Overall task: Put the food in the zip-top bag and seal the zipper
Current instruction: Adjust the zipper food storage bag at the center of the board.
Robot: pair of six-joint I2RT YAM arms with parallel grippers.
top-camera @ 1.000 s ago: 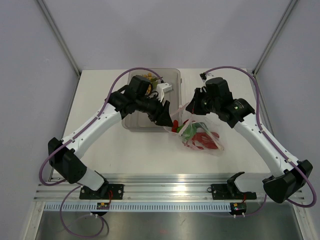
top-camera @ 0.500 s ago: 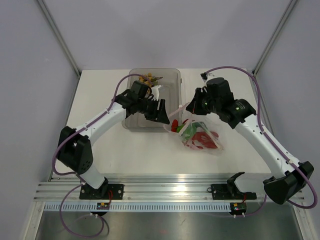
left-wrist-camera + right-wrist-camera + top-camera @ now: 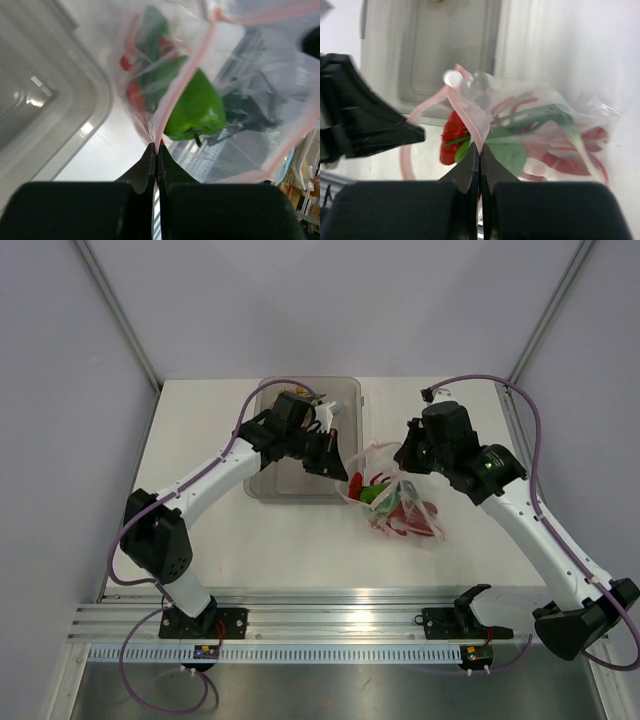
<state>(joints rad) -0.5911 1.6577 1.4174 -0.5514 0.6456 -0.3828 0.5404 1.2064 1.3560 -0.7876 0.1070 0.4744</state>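
My left pincer [image 3: 156, 146] clenches the left end of the pink-red zipper strip [image 3: 186, 75] on the crinkly clear plastic bag [image 3: 402, 506]. My right pincer [image 3: 479, 147] clenches the right end. The strip hangs slack between them, mouth unsealed.

The near strip of the worktop [image 3: 300, 550] lies open from the arm bases up to the zip-top bag [image 3: 425, 528]. The grey tray [image 3: 262, 480] fills the far centre, just beside the bag. The left claw [image 3: 338, 470] and right claw [image 3: 403, 456], both pinching the bag's mouth, crowd the space above it.
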